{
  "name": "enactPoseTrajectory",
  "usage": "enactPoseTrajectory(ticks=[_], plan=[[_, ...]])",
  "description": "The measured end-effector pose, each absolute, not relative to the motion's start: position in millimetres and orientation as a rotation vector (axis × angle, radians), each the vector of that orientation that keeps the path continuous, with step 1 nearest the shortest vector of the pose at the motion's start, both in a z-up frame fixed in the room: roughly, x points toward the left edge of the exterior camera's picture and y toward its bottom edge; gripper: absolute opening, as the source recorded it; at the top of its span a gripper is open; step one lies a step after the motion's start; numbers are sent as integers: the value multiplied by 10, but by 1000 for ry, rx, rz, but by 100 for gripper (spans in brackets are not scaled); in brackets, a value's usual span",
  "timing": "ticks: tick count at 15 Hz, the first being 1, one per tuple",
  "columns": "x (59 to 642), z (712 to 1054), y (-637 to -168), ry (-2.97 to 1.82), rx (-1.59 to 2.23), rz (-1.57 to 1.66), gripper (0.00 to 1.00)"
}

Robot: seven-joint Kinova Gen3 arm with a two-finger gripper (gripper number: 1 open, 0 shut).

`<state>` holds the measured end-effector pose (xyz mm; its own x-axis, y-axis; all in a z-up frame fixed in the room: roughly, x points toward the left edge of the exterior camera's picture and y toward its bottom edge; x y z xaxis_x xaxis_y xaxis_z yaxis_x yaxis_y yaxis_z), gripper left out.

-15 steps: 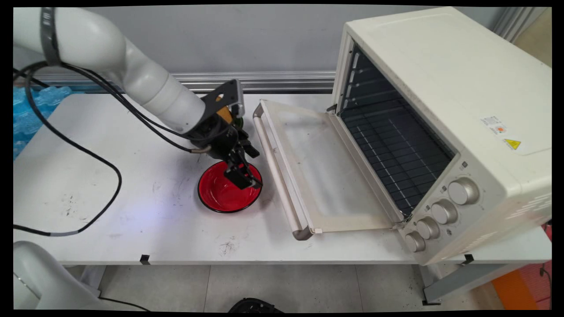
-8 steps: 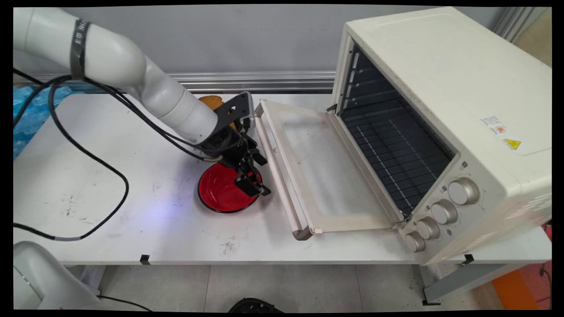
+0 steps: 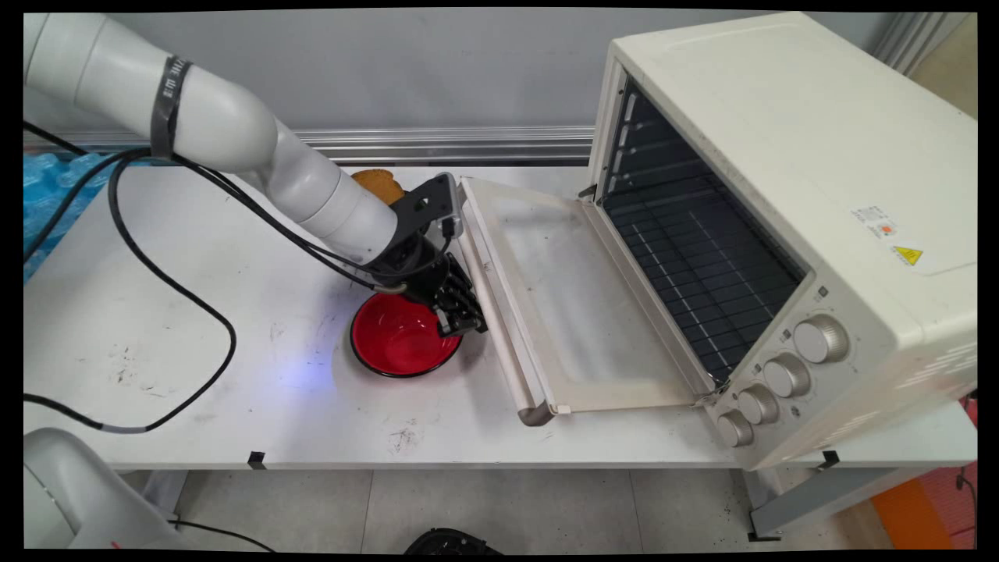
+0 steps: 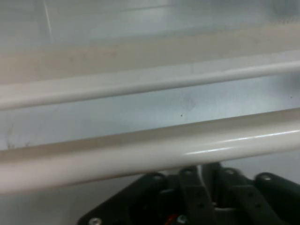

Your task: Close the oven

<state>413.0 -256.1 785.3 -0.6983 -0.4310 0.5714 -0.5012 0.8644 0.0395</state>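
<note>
From above, the bench (image 3: 195,312) carries one red bowl (image 3: 398,343), one cream toaster oven (image 3: 788,195) with its door (image 3: 577,304) dropped flat and four knobs (image 3: 780,375), and one brown bun-like lump (image 3: 378,184) behind the arm. The claw (image 3: 462,318) sits at the bowl's right rim, just beside the door's handle (image 3: 488,312); it is clenched shut.

From the hand, the handle (image 4: 154,150) crosses close ahead, fingertips hidden.

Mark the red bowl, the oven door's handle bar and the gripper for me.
red round bowl (image 3: 396,343): main view, inner floor.
cream oven door handle bar (image 4: 140,154): hand view, mid-bar.
black two-finger gripper (image 3: 462,321): main view, between fingertips.
</note>
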Motion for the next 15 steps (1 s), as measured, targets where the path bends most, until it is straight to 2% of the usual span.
enactPoseTrajectory(ticks=[8, 15], plan=[[4141, 7808, -2538, -2409, 692, 168, 0], [4186, 7907, -2489, -2365, 698, 177, 0]])
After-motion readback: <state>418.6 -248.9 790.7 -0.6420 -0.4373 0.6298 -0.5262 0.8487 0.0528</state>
